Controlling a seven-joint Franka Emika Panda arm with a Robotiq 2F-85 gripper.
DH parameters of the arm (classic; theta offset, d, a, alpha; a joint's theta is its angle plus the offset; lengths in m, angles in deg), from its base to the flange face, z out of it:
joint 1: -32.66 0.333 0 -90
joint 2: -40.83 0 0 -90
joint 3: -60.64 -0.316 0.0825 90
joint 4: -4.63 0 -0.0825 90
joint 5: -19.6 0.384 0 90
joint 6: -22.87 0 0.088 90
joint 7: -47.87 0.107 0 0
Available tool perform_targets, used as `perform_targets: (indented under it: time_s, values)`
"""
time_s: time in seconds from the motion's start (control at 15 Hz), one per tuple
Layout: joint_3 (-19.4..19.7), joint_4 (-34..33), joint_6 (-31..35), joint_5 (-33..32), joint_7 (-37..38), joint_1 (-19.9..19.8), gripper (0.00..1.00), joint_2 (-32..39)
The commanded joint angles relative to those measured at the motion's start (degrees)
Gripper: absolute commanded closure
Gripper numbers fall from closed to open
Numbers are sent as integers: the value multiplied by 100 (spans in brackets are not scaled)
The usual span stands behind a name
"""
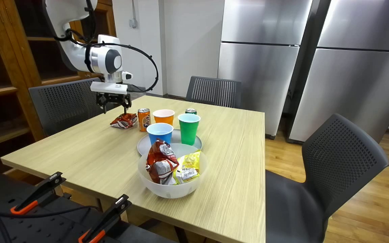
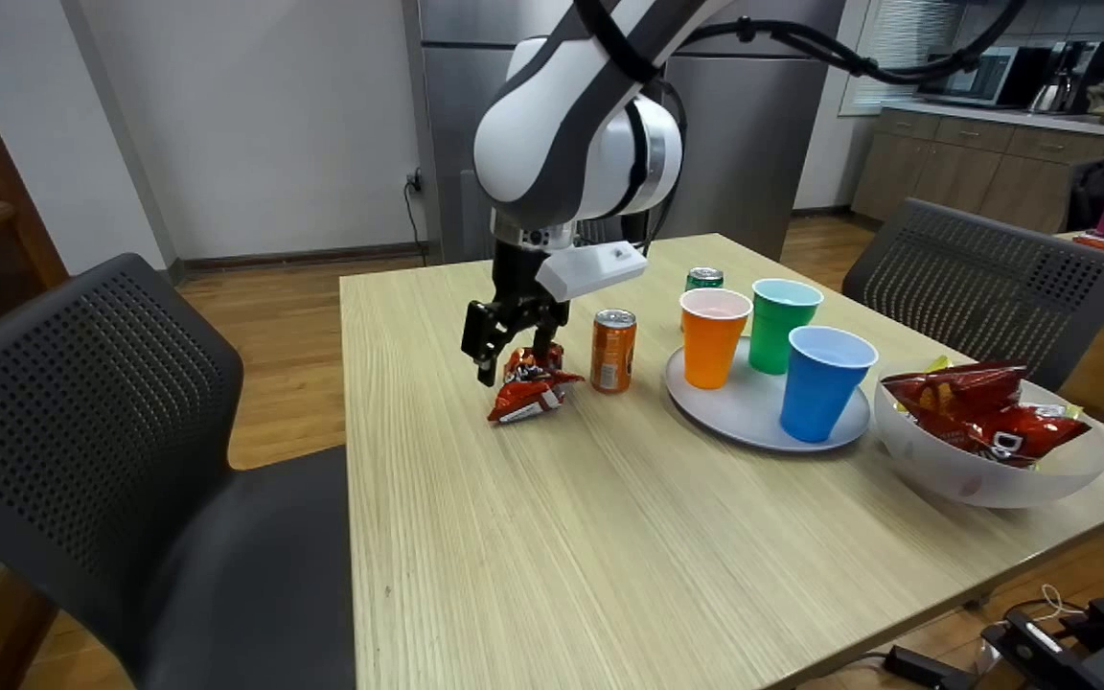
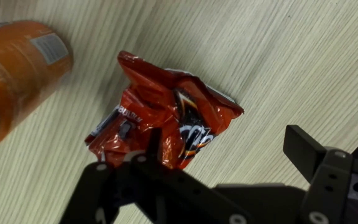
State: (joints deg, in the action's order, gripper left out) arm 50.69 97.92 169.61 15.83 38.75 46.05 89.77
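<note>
A crumpled red snack bag (image 1: 124,121) (image 2: 525,393) (image 3: 163,109) lies on the wooden table. Over it, pointing down, is my gripper (image 1: 115,109) (image 2: 516,359) (image 3: 225,143), its fingers spread wide and nothing gripped. In the wrist view the left finger overlaps the bag's lower part and hides some of it, while the right finger is over bare wood. Whether the left finger touches the bag, I cannot tell. An orange soda can (image 1: 144,120) (image 2: 613,353) (image 3: 23,71) stands upright close beside the bag.
A grey plate (image 2: 729,412) carries orange (image 2: 711,345), green (image 2: 782,326) and blue (image 2: 820,388) cups. Beside it a translucent bowl (image 1: 171,191) holds red and yellow snack bags. A green can (image 2: 703,278) stands behind the cups. Dark chairs (image 1: 343,162) surround the table.
</note>
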Motion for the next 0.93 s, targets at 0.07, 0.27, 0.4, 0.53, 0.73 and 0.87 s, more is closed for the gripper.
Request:
perform_targets:
  time_s: [0.07, 0.27, 0.4, 0.53, 0.73, 0.87]
  values:
    - [-1, -283, -35, 66, 199, 0, 0, 241]
    - [-7, -313, -39, 83, 232, -16, 0, 294]
    - [-11, -327, -33, 94, 238, -23, 0, 313]
    - [-10, -341, -32, 104, 243, -29, 0, 324]
    - [-4, -345, -31, 102, 253, -30, 0, 319]
    - [3, -345, -30, 98, 260, -29, 0, 311]
